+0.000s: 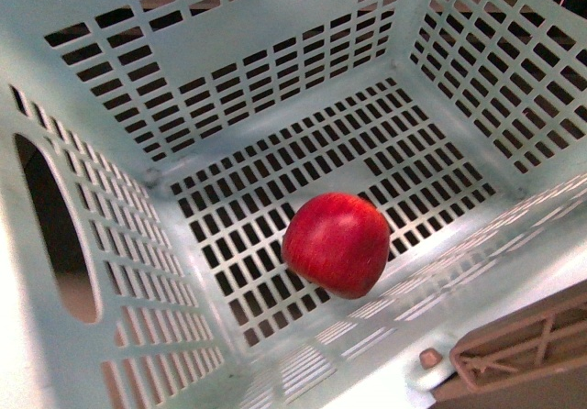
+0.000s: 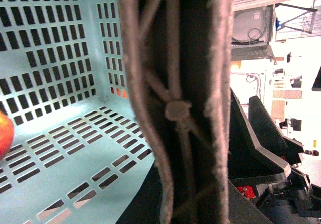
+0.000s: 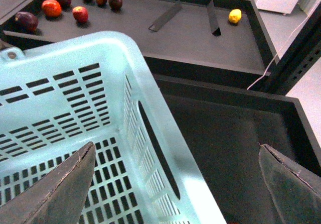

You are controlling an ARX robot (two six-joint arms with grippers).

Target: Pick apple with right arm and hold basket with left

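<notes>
Resting on the basket (image 1: 275,24) floor, the apple (image 1: 337,244) lies alone; your right gripper (image 3: 176,146) spreads empty over the basket rim; you cannot tell whether the left gripper (image 2: 178,108) is clamped.

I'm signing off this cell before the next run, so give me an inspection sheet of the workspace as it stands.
Surface: dark shelf trays beside and beyond the basket.
Job's things: apple lies on the basket's slotted floor, nothing touching it.
Clutter: several red and dark fruits and one yellow fruit in the far tray, with two dark strips.
Grippers: right gripper open above the basket's rim, empty; left gripper close against the basket, open or shut cannot be told.
Cables: a white cable beside the tray frame.
Surroundings: bright room with blurred equipment.
</notes>
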